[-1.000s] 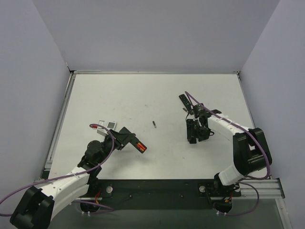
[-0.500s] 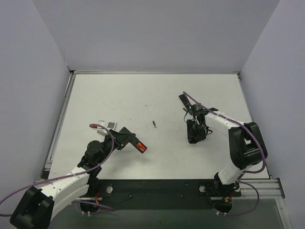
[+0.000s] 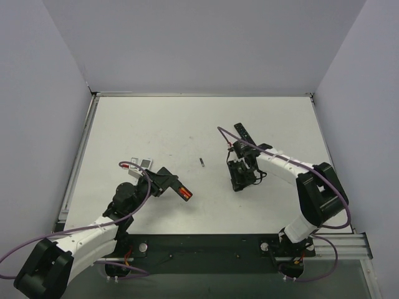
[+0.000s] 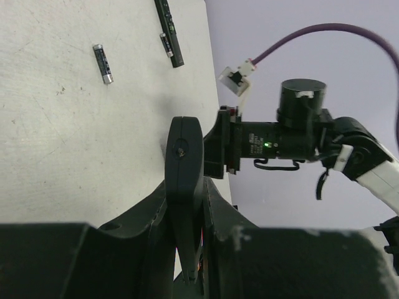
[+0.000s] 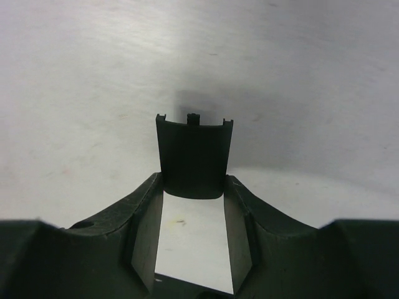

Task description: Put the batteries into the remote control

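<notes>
My left gripper (image 3: pixel 169 184) is shut on a black remote control (image 3: pixel 179 190) and holds it above the table; a red battery (image 3: pixel 182 191) shows in its open back. In the left wrist view the remote (image 4: pixel 184 180) stands edge-on between the fingers. A dark grey battery (image 3: pixel 201 162) lies loose on the table and also shows in the left wrist view (image 4: pixel 103 62). My right gripper (image 3: pixel 239 179) is shut on a black battery cover (image 5: pixel 194 156) with small tabs on its far edge, low over the table right of the loose battery.
A second slim black remote (image 3: pixel 243 132) lies behind the right gripper; it also shows in the left wrist view (image 4: pixel 169 31). Small white and grey packets (image 3: pixel 141 162) lie near the left arm. Grey walls stand at the left, back and right of the table (image 3: pixel 187 124).
My right gripper has moved left and a little nearer with the cover in it, toward the loose battery. The left arm has barely moved.
</notes>
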Robot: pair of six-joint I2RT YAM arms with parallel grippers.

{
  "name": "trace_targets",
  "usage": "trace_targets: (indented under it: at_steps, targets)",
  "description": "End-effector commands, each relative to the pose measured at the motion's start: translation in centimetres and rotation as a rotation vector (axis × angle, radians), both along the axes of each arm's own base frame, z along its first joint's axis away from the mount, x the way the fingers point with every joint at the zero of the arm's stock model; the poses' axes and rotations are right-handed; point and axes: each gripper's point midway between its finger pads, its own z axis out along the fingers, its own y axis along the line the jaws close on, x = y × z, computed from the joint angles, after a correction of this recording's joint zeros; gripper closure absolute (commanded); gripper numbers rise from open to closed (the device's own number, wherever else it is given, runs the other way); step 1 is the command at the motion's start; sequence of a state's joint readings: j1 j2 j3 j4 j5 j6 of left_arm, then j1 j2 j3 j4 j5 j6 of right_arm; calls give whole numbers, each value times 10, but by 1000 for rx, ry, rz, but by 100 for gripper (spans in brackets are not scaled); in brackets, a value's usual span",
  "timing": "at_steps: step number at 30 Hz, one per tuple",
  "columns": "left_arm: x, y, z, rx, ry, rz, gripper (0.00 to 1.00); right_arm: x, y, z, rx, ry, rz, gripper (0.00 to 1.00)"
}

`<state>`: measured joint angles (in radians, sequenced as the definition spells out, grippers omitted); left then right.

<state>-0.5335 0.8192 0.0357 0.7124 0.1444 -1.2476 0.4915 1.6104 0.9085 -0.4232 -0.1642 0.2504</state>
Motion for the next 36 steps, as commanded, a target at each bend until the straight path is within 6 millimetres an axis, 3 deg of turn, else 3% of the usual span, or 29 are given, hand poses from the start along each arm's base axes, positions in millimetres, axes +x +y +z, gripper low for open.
trace_targets:
  at_steps: [1, 7, 11, 15, 23, 28, 29, 30, 32, 33, 35, 36]
  targets:
    - [-1, -3, 6, -20, -32, -23, 100, 4, 53, 60, 144, -139, 189, 86]
    - [2, -9, 8, -23, -35, -45, 100, -9, 112, 123, 236, -283, 408, 86]
    - [4, -12, 9, -24, -37, -52, 100, -30, 149, 144, 277, -303, 519, 86]
    - [5, -14, 16, -29, -58, -56, 100, -40, 166, 144, 266, -283, 568, 86]
    - [9, 2, 5, 34, -49, 19, 100, -22, 157, 126, 190, -306, 511, 84]
    - [13, 19, 1, 111, -43, 75, 100, -9, 155, 123, 225, -333, 490, 70]
    - [15, 25, 8, 119, -65, 98, 100, -3, 161, 125, 251, -359, 502, 65]
    - [14, 31, -8, 190, -22, 104, 100, -1, 163, 123, 261, -369, 512, 64]
    - [16, 41, 8, 219, -53, 147, 100, 6, 175, 119, 301, -397, 573, 64]
    - [14, 49, -2, 275, -24, 161, 100, 9, 180, 118, 313, -415, 591, 63]
    - [14, 60, 25, 286, -82, 212, 100, 18, 198, 113, 360, -467, 645, 61]
    - [10, 70, 14, 359, -41, 232, 100, 21, 203, 111, 367, -478, 672, 61]
